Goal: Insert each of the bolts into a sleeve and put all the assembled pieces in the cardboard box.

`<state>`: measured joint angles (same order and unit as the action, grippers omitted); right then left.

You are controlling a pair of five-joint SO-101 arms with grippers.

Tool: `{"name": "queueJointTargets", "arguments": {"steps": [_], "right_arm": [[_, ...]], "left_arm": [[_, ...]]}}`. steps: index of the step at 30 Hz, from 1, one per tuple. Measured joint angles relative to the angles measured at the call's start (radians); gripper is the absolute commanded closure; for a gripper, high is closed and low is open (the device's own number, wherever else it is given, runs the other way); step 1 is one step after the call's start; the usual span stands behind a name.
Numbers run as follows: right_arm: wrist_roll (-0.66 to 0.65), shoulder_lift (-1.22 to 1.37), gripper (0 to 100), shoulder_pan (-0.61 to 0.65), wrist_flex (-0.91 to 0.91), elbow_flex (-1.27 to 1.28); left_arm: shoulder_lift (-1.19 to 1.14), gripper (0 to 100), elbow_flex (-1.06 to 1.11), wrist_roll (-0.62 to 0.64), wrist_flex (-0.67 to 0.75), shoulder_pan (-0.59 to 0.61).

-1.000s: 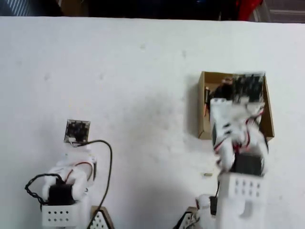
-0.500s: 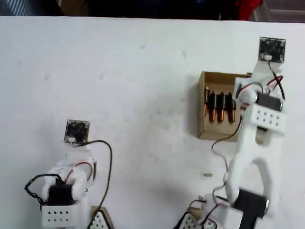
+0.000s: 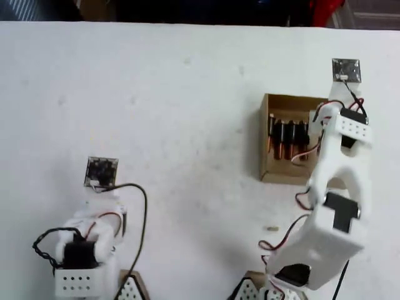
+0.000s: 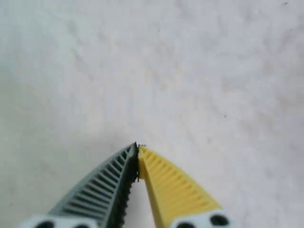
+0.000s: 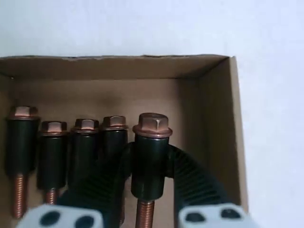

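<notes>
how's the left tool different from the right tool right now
The left tool is shut on nothing; the right tool is shut on an assembled piece. The left tool is over bare table; the right tool is at the cardboard box. The left tool is grey and yellow, the right tool dark. Both are ribbed.

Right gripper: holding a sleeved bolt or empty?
Holding: the right gripper clamps the black sleeve with copper bolt over the brown cardboard box, beside four sleeved bolts inside.
</notes>
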<state>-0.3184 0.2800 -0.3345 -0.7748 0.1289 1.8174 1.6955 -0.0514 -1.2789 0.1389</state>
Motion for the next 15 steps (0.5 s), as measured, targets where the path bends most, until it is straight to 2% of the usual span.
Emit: {"name": "queueJointTargets", "arguments": {"steps": [7,12,15], "right_arm": [[-0.006,0.167,96.8,-0.009,0.000,-0.091],[-0.084,0.204,85.4,-0.008,0.000,-0.103],[-0.094,0.204,82.5,-0.003,0.000,-0.104]], "left_arm": [[0.000,98,0.000,0.000,0.000,0.000],[0.000,98,0.000,0.000,0.000,0.000],[0.000,98,0.000,0.000,0.000,0.000]]}}
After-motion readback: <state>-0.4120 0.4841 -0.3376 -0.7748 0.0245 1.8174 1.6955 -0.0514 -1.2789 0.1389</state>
